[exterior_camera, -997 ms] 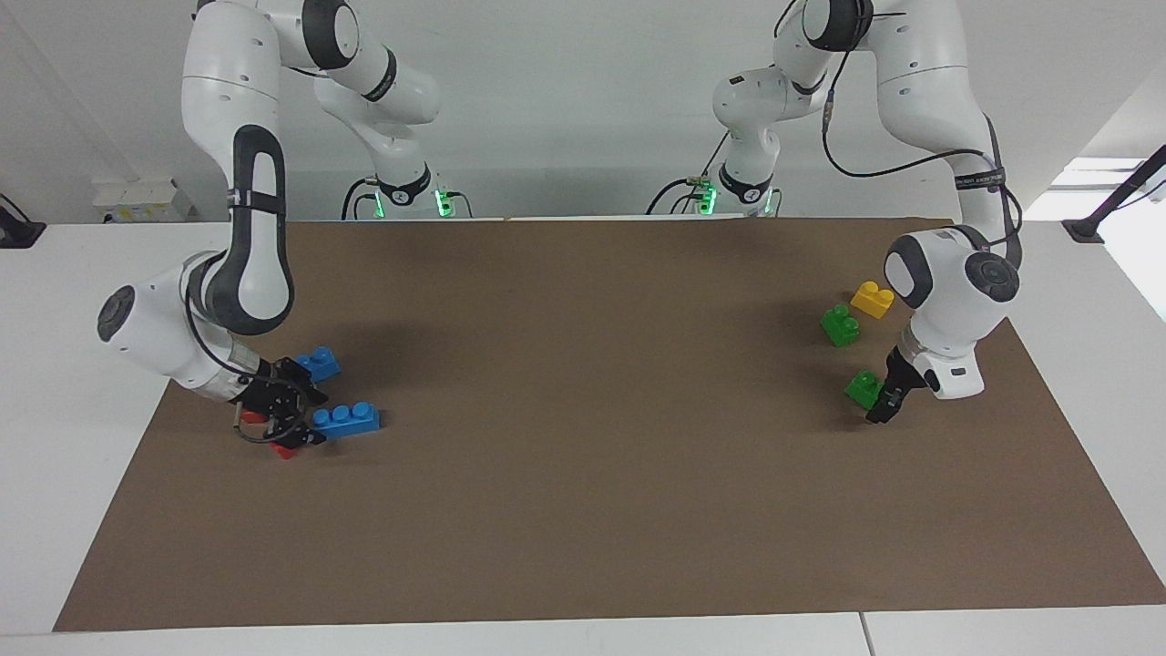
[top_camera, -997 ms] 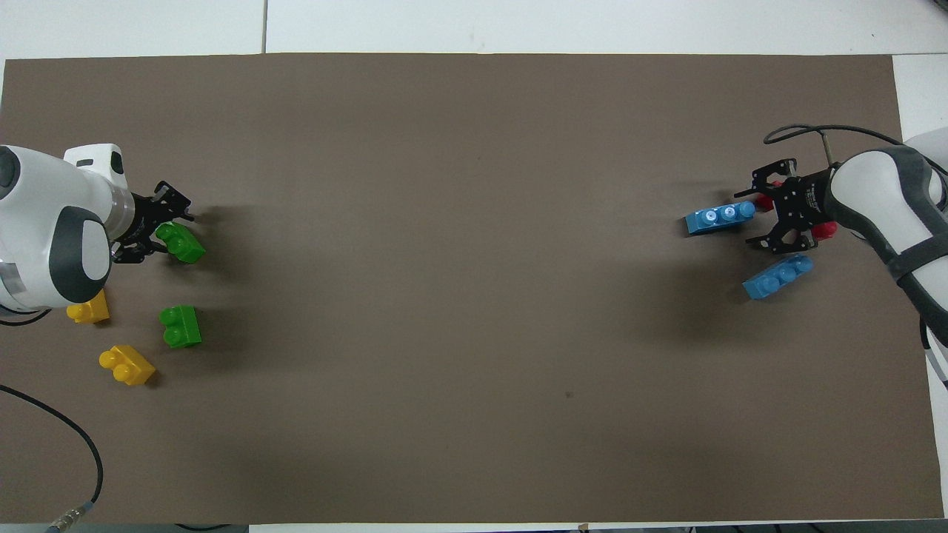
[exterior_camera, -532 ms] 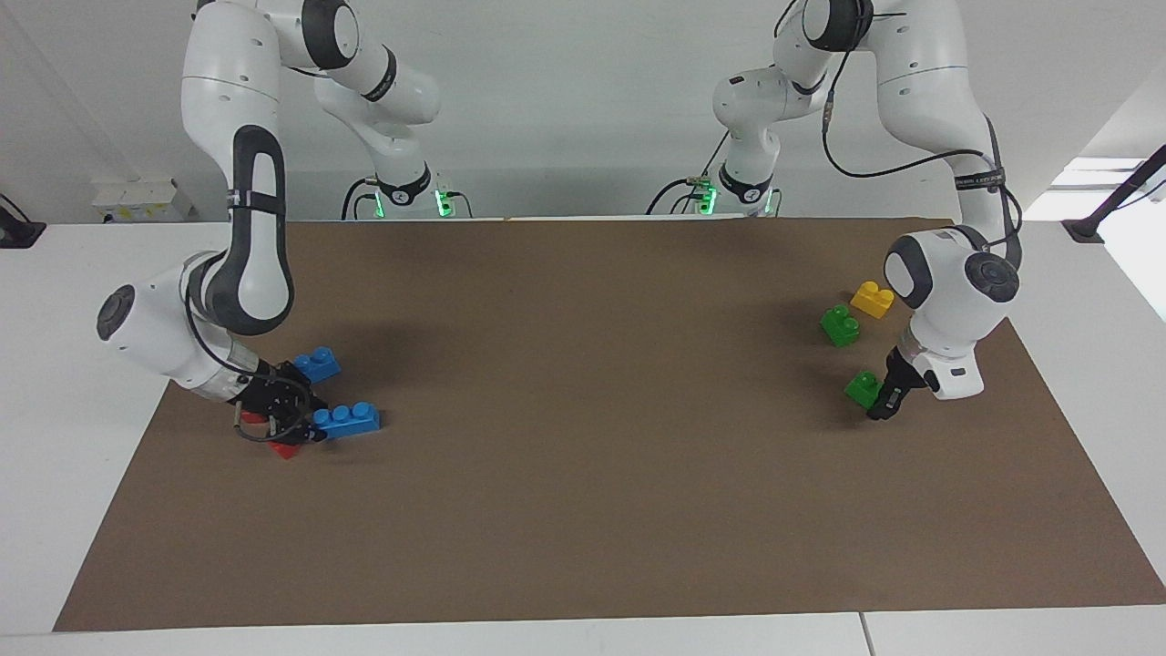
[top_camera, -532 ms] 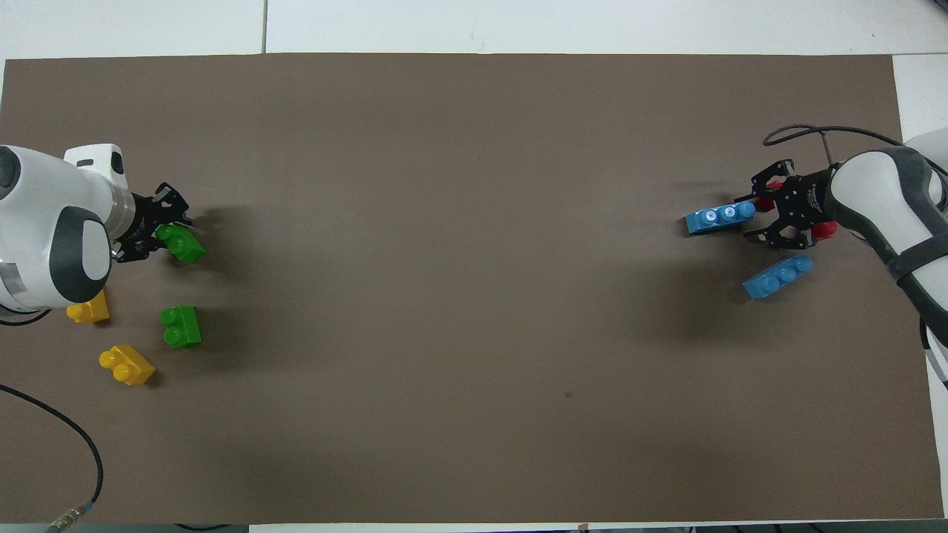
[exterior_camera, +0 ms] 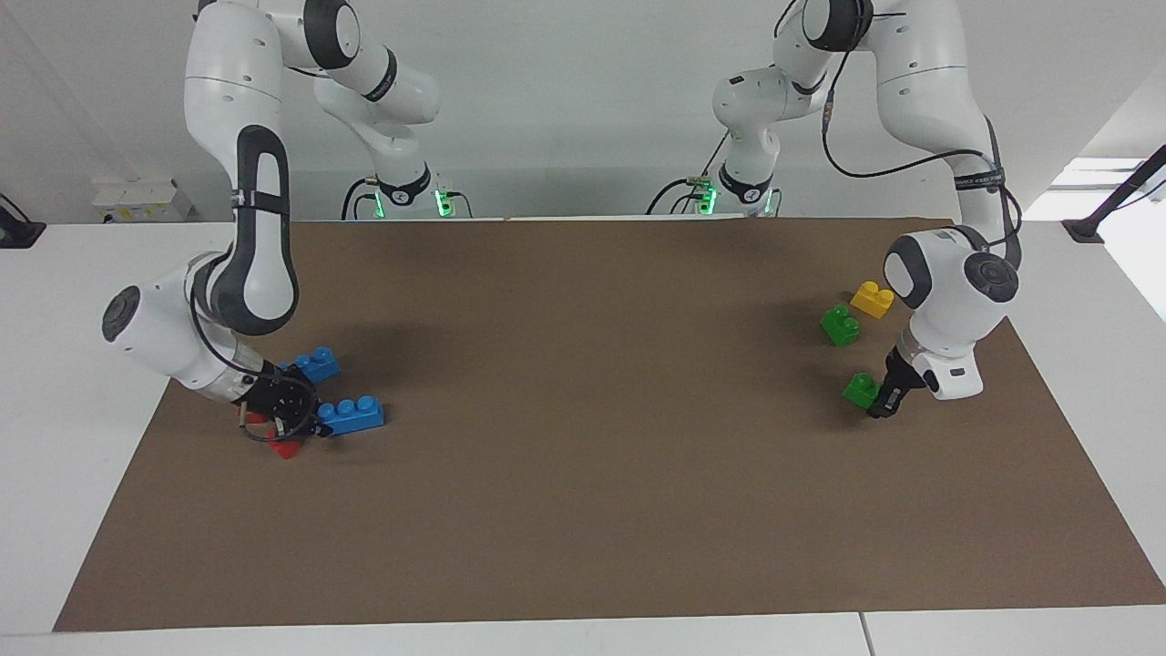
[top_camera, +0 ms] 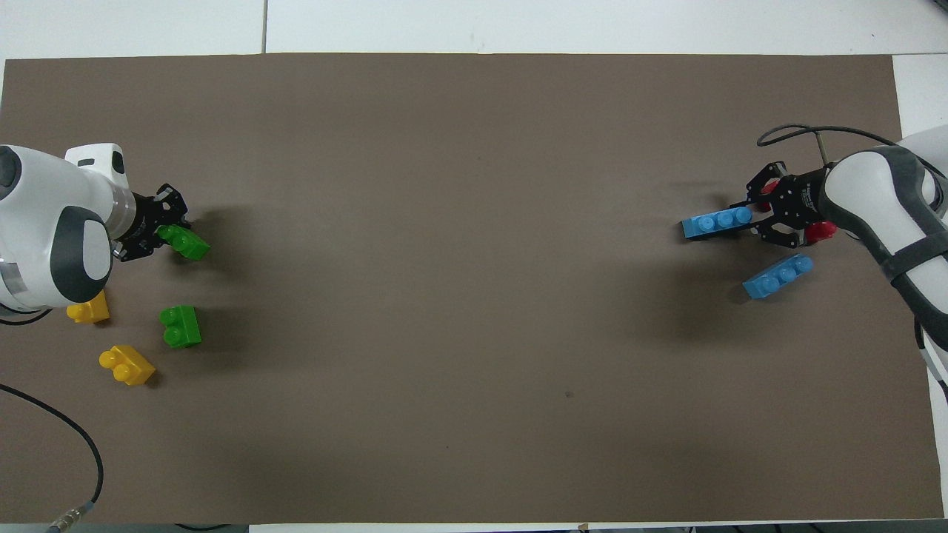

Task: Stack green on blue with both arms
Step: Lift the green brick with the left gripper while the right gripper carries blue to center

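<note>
A blue brick (exterior_camera: 351,416) lies at the right arm's end of the brown mat; it also shows in the overhead view (top_camera: 717,223). My right gripper (exterior_camera: 314,421) (top_camera: 749,222) is low over the mat and closed on that brick's end. A green brick (exterior_camera: 859,390) (top_camera: 184,242) sits at the left arm's end. My left gripper (exterior_camera: 876,401) (top_camera: 164,235) is closed on its side, and the brick is slightly tilted.
A second blue brick (top_camera: 778,276) lies nearer to the robots than the held one, with red bricks (top_camera: 820,232) by the right gripper. A second green brick (top_camera: 180,326) and two yellow bricks (top_camera: 127,364) (top_camera: 87,309) lie near the left gripper. A cable (top_camera: 67,437) crosses the mat's corner.
My right gripper's fingers have closed in on the blue brick's end, and the brick has turned and shifted a little. The green brick has turned slightly in my left gripper.
</note>
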You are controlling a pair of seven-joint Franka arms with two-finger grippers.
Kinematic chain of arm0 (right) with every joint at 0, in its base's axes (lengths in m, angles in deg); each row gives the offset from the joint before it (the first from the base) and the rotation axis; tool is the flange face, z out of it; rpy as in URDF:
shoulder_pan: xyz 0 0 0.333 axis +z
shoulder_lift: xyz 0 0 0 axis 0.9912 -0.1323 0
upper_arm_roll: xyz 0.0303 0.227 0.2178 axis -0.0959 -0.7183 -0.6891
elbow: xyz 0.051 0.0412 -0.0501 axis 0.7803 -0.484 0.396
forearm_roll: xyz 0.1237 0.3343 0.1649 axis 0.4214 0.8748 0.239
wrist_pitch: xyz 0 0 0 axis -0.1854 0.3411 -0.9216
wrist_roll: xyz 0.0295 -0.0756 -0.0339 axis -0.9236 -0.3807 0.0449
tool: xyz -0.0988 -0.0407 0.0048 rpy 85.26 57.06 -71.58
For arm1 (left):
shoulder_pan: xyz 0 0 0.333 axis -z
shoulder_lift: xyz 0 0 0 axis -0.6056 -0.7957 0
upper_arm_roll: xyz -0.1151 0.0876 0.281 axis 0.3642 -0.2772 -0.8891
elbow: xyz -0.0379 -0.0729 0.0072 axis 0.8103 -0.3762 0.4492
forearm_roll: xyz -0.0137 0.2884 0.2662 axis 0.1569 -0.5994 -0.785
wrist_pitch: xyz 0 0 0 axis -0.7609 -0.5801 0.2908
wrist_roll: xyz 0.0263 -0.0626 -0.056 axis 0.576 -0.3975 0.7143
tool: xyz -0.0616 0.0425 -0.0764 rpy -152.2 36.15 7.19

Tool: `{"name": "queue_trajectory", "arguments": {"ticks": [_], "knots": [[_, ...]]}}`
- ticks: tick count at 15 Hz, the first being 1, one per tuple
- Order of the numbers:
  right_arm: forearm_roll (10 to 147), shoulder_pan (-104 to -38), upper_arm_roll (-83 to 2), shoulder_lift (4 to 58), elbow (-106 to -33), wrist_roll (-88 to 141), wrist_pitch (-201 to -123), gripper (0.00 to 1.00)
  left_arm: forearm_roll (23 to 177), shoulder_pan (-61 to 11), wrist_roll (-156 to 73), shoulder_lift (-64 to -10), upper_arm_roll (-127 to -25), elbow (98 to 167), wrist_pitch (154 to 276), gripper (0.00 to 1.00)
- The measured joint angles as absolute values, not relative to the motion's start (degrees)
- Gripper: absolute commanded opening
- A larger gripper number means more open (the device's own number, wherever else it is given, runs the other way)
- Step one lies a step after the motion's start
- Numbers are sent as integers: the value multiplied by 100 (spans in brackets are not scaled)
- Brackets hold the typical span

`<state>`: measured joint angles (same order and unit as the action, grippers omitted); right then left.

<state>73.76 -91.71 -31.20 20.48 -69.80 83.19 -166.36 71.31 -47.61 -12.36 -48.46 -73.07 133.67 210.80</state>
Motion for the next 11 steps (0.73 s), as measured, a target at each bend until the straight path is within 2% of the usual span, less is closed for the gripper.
{"name": "queue_trajectory", "arguments": {"ticks": [4, 11], "knots": [[7376, -9138, -3143, 2047, -6977, 8298, -16643, 0, 7131, -4744, -1218, -4665, -7282, 13312, 20869, 0], [8046, -8433, -3181, 2062, -6548, 8788, -16706, 0, 7304, -4485, -779, -3639, -7220, 13265, 19652, 0]]}}
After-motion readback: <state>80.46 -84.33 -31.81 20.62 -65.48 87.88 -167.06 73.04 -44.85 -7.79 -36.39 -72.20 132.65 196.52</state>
